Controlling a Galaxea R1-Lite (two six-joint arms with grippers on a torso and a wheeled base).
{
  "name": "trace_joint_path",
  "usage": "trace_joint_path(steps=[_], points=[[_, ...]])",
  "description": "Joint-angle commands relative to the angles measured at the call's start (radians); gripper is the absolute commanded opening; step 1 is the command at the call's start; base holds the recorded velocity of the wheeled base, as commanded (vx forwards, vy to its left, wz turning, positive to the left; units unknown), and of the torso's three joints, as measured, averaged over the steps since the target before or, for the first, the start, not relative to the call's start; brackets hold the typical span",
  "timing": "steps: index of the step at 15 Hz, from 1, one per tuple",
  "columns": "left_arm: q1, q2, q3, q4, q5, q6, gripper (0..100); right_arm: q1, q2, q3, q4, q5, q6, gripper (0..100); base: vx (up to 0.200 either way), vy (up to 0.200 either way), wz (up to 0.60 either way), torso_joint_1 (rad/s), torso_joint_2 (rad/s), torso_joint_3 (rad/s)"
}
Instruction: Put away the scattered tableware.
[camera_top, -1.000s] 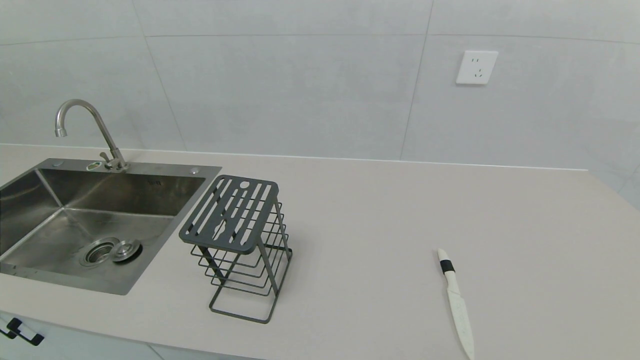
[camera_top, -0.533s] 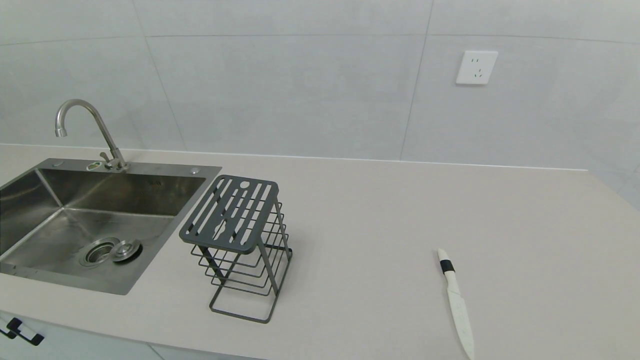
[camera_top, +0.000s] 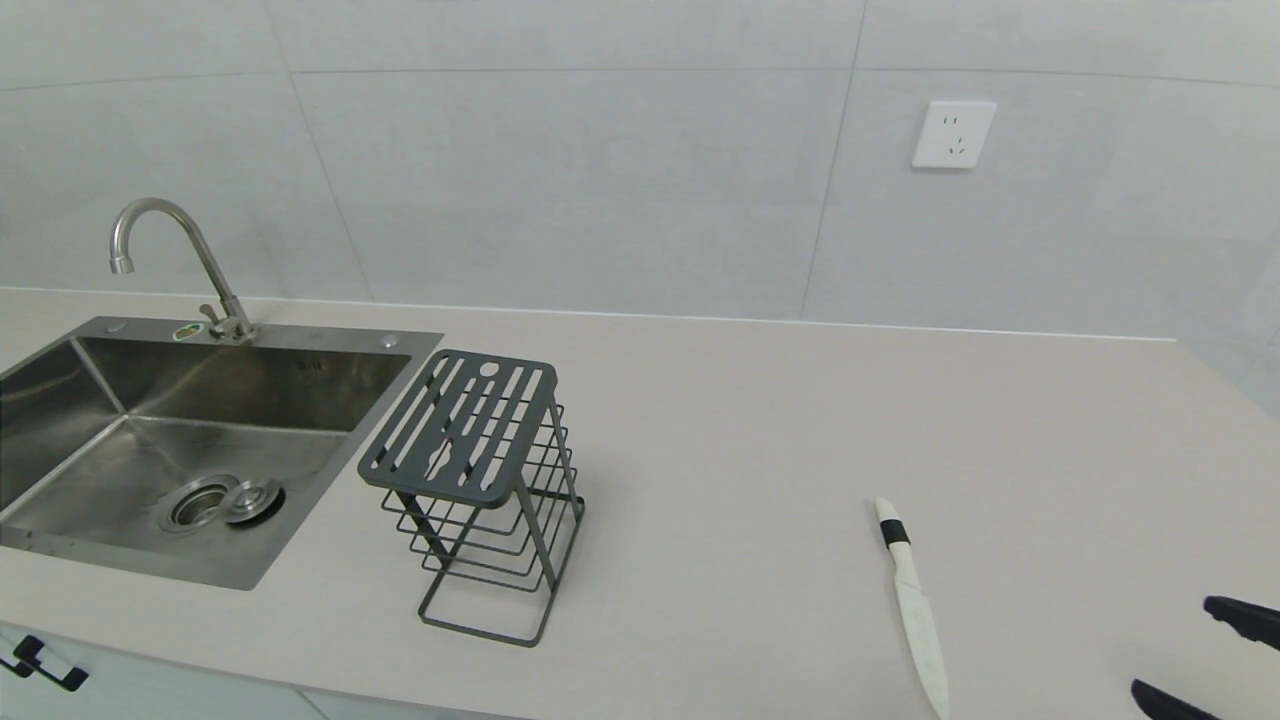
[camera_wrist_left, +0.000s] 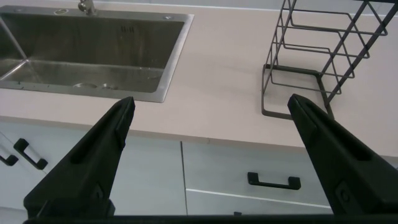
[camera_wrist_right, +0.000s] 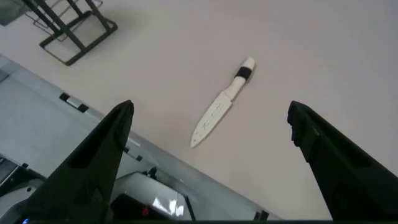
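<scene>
Lying on the counter (camera_top: 760, 420), the knife (camera_top: 912, 600) runs near-to-far, tip nearest, handle wallward; right tool (camera_top: 1175, 648) and left tool (camera_wrist_left: 211, 106) gape.

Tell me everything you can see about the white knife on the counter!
The knife is small and all white, apart from one black band around its handle. The blade looks white too, maybe ceramic, and narrows to a point. It lies flat on the pale counter, well to the right of the dark wire rack. Its handle end points toward the wall and its tip toward the counter's front edge. Only the counter touches it; nothing is holding it.
</scene>
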Motion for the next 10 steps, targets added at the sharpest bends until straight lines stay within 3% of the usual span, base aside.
trace_joint_path(steps=[1,3,6,10], points=[[0.0,0.002,0.0,0.0,0.001,0.0,100,0.024,0.227,-0.019,-0.028,-0.003,-0.006,100,0.0,0.0,0.0,0.0,0.0,0.0],[0.0,0.002,0.0,0.0,0.001,0.0,100,0.027,0.247,-0.018,-0.036,-0.003,-0.008,100,0.0,0.0,0.0,0.0,0.0,0.0],[0.0,0.001,0.0,0.0,-0.001,0.0,100,0.073,0.294,-0.019,-0.022,-0.093,-0.092,100,0.0,0.0,0.0,0.0,0.0,0.0],[0.0,0.001,0.0,0.001,-0.001,0.0,100,0.114,0.472,-0.122,-0.026,-0.153,-0.098,100,0.0,0.0,0.0,0.0,0.0,0.0]])
